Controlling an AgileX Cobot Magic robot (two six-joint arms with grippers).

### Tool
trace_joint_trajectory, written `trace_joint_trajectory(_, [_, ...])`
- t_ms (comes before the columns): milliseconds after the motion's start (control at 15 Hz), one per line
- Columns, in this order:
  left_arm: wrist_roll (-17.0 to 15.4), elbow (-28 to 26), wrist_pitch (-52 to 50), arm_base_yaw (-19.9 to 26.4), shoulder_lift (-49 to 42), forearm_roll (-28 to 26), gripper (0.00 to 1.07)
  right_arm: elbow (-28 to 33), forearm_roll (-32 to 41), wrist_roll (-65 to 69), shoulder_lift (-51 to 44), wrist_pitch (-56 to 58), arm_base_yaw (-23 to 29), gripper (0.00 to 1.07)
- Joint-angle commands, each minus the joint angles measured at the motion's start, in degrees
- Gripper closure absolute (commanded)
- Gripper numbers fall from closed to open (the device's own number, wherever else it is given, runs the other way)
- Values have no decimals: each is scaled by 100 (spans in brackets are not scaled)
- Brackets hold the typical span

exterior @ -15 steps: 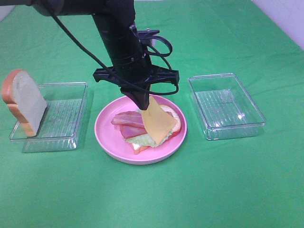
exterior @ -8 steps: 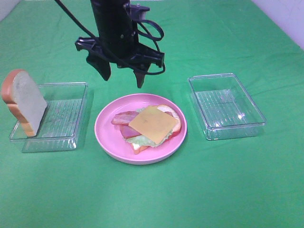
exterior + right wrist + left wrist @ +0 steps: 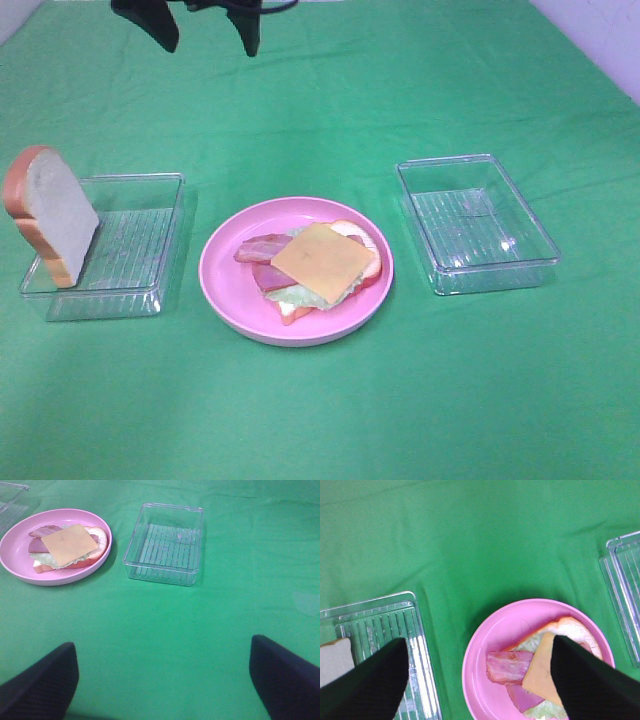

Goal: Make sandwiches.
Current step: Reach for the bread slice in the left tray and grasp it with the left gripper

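Green cloth point(image 3: 420, 400): sandwich point(image 3: 312, 265) below open left gripper point(image 3: 205, 30).

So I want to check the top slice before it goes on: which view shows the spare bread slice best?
The exterior high view: the bread slice shows whole, leaning on the left clear tray's end. The left wrist view catches only a white corner behind a finger of the open left gripper. The right wrist view does not show it.

There are no words, numbers, labels or signs to read on anything here.
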Motion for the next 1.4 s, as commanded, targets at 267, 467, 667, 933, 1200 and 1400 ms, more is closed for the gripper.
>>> trace_joint_trajectory(267, [327,905,407,1014,-1008,-149,28,6,29,-74,-80,-23,-11,20])
trace_joint_trajectory(467, [327,1444,407,1415,-1324,-138,28,6,29,-74,-80,-23,-11,20])
trace_joint_trajectory(667, [430,2555,378,1748,-1387,-40,28,6,29,-74,-80,-23,-11,20])
trace_joint_trajectory(933, [384,3398,-63,1793,-1369,378,28,6,29,-74,-80,-23,-11,20])
trace_joint_trajectory(1200, [246,3570,-476,1793,-796,281,28,6,29,-74,-80,-23,-11,20])
trace_joint_trajectory(1400, [246,3570,-665,1793,-487,275,30,6,29,-74,-80,-23,-11,20])
